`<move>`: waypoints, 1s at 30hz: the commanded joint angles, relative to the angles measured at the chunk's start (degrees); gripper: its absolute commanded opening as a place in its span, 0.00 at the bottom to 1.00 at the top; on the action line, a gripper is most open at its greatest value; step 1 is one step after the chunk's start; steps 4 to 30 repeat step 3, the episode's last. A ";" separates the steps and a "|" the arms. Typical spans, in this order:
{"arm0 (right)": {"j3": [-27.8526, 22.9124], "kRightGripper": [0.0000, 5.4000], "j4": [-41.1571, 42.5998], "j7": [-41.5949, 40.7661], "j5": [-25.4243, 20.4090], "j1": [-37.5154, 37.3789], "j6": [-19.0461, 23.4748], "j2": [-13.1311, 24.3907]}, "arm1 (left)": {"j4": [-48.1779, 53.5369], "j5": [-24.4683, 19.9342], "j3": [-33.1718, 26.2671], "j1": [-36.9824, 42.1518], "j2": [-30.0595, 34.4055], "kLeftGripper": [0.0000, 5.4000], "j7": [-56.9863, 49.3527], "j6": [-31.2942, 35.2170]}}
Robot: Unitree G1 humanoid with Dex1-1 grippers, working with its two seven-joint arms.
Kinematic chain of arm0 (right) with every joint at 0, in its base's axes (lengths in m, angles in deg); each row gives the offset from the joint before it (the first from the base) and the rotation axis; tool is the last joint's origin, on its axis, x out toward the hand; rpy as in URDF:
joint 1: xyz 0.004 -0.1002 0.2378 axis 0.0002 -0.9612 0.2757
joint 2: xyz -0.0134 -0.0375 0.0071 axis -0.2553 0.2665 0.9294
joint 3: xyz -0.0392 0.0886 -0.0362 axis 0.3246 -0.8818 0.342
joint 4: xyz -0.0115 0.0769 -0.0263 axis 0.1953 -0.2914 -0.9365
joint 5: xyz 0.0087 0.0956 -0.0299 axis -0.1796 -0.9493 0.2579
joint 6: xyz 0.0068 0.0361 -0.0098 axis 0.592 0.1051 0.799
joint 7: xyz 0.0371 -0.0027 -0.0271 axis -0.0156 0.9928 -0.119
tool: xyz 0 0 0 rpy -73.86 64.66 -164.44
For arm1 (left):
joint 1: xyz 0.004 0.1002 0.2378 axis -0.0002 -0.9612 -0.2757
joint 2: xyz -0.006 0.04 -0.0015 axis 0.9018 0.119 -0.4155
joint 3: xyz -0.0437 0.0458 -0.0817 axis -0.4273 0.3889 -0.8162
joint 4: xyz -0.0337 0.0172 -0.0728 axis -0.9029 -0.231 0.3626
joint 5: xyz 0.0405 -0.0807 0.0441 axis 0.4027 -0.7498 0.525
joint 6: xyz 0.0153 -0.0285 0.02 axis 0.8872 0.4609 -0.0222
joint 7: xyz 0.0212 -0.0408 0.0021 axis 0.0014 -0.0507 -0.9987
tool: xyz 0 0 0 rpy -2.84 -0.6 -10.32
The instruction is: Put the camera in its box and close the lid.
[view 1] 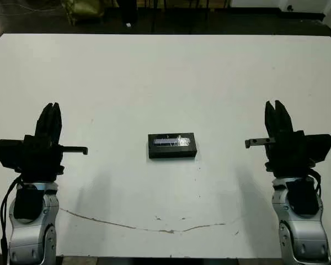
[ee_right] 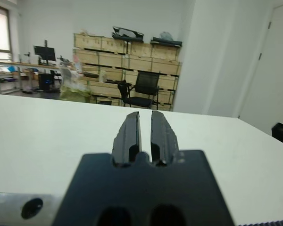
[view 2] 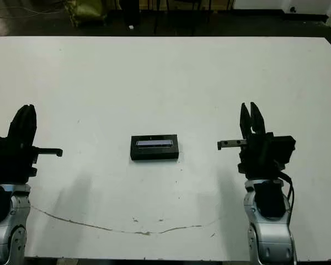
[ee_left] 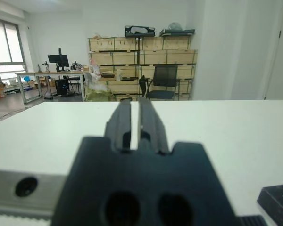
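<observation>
- Two grippers flank a single black object at the middle of the white table [view 1: 165, 72], each well apart from it.
- The object is the box [view 1: 172, 146] with the lid [view 2: 154, 142] sitting flat on top of it; the pair reads as one closed black rectangular block, long sides running left to right.
- The lid's glossy silvery-lilac stripe runs along its top face, and in the left eye view a bright glare sits toward the stripe's right end.
- The camera cannot be seen in any view; whether it lies inside the closed box cannot be told.
- The left gripper [view 1: 52, 110] is on the robot's left side of the table, fingers pointing away from the robot toward the far edge. In the left wrist view the left gripper's two fingers [ee_left: 122, 123] stand nearly together, with only a thin slit of white table showing between them, and nothing is held.
- A corner of the black box shows at the edge of the left wrist view, off to the side of the gripper body.
- The right gripper [view 1: 278, 109] is on the robot's right side, also pointing toward the far edge. Its fingers [ee_right: 129, 133] are close together with a narrow gap, empty.
- A thin dark crack line [view 1: 149, 227] wanders across the table surface near the robot's edge, between the two arms.
- Beyond the table the wrist views show stacked cardboard boxes [ee_left: 132, 44] on shelving and a black office chair [ee_right: 141, 87].
</observation>
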 commanded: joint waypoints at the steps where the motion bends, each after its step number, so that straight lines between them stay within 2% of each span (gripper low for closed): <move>1: 0.66 0.00 0.82 0.86 1.17 -1.73 1.97 -0.76 | -0.38 0.36 0.65 -0.28 0.25 0.01 -0.64 1.60; 30: 0.89 0.00 1.04 0.74 1.30 -2.42 1.66 -0.97 | -0.32 0.32 1.05 -0.22 0.30 0.01 -0.71 1.68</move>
